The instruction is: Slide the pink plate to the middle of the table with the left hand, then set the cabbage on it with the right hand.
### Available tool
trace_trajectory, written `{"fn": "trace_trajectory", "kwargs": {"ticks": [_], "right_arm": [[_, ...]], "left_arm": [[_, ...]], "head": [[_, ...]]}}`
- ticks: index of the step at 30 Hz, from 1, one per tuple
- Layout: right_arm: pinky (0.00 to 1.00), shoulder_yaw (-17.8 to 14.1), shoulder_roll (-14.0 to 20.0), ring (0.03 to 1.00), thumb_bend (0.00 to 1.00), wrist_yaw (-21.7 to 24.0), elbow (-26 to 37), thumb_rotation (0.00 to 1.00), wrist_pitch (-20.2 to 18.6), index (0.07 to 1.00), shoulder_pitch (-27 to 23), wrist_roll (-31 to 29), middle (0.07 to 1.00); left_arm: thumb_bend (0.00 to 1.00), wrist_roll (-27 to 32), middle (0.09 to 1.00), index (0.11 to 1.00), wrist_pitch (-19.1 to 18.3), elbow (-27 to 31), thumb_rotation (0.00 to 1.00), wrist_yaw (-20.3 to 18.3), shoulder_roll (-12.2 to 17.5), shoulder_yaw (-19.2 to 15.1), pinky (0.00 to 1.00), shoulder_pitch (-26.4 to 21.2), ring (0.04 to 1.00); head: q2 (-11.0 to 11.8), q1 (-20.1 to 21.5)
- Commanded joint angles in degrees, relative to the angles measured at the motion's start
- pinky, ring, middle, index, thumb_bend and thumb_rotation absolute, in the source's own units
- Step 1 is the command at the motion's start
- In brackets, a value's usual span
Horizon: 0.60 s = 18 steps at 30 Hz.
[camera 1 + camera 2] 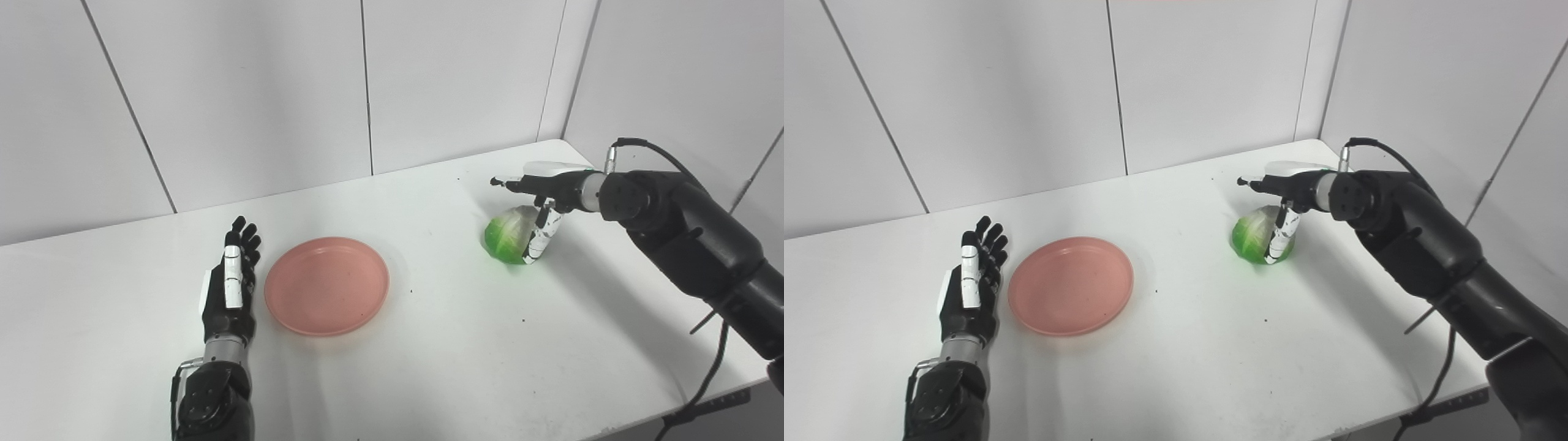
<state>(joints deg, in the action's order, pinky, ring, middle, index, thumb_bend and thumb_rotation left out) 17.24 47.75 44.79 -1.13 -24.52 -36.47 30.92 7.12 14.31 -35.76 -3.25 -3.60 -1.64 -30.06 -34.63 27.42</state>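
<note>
Your left robot hand (229,288) is open on its edge, fingers pointing forward, just beside the pink plate (327,285); your right robot hand (539,202) covers the cabbage (508,234) on the surface (429,343), grip unclear.

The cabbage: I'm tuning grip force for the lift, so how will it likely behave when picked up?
The cabbage looks round, so it may roll if nudged or released on the table. Its glossy, green-and-whitish surface suggests a smooth toy, probably light and somewhat slippery. The right hand covers only its top and one side, so it might slip without firmer closure.
</note>
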Motion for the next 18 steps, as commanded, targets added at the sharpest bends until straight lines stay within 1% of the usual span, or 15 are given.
{"fn": "trace_trajectory", "kwargs": {"ticks": [1,4,5,6,9,12,14,16,18], "right_arm": [[0.83,0.0,1.2,0.999,1.0,-3.0,0.5,0.09,2.4,1.0,-2.5,2.9,1.0],[0.84,0.7,0.9,0.995,1.0,-5.0,0.2,0.1,3.2,1.0,-2.0,5.7,1.0],[0.89,0.8,0.8,0.998,1.0,-5.5,0.1,0.11,3.5,1.0,-1.8,6.4,1.0],[0.89,0.9,0.6,0.999,1.0,-5.9,0.0,0.12,3.6,1.0,-1.6,6.9,1.0],[0.88,0.9,-0.1,0.99,1.0,-7.2,-1.0,0.13,4.4,1.0,-1.2,7.9,1.0],[0.81,0.4,-1.1,0.948,1.0,-9.0,-2.2,0.13,5.2,0.997,-0.6,8.1,0.994],[0.79,0.5,-1.7,0.937,1.0,-10.0,-2.9,0.14,5.3,0.99,-0.2,8.5,0.989],[0.79,0.7,-2.1,0.936,1.0,-10.3,-3.3,0.14,5.3,0.988,0.0,8.8,0.989],[0.84,0.9,-2.6,0.966,1.0,-10.5,-3.8,0.15,5.6,0.98,0.2,9.2,0.994]], "left_arm": [[0.73,0.1,0.956,0.938,0.5,0.6,1.0,-0.3,0.1,-0.2,1.0,-0.3,0.963],[0.72,0.2,0.957,0.938,0.8,0.4,1.0,-0.5,0.2,-0.2,1.0,-0.4,0.963],[0.72,0.1,0.955,0.934,0.8,0.6,1.0,-0.1,0.0,-0.3,1.0,-0.3,0.961],[0.72,0.1,0.951,0.93,0.9,0.6,1.0,0.4,-0.3,-0.5,1.0,-0.3,0.958],[0.71,0.0,0.955,0.93,0.8,0.6,1.0,0.6,-0.5,-0.5,1.0,-0.3,0.962],[0.73,-0.1,0.955,0.931,0.6,0.5,1.0,0.2,-0.2,-0.4,1.0,-0.4,0.961],[0.73,0.3,0.952,0.931,0.3,0.7,1.0,0.1,-0.3,-0.6,0.99,-0.3,0.957],[0.72,0.3,0.952,0.931,0.1,1.0,1.0,0.1,-0.3,-0.6,0.99,-0.1,0.957],[0.73,0.0,0.953,0.934,0.4,0.9,1.0,0.4,-0.4,-0.6,0.99,-0.1,0.96]], "head": [[0.1,0.0],[0.1,0.0],[0.1,0.0],[0.1,0.0],[0.1,0.0],[-0.1,-0.1],[-0.1,-0.2],[-0.3,-0.4],[-0.5,-0.5]]}}
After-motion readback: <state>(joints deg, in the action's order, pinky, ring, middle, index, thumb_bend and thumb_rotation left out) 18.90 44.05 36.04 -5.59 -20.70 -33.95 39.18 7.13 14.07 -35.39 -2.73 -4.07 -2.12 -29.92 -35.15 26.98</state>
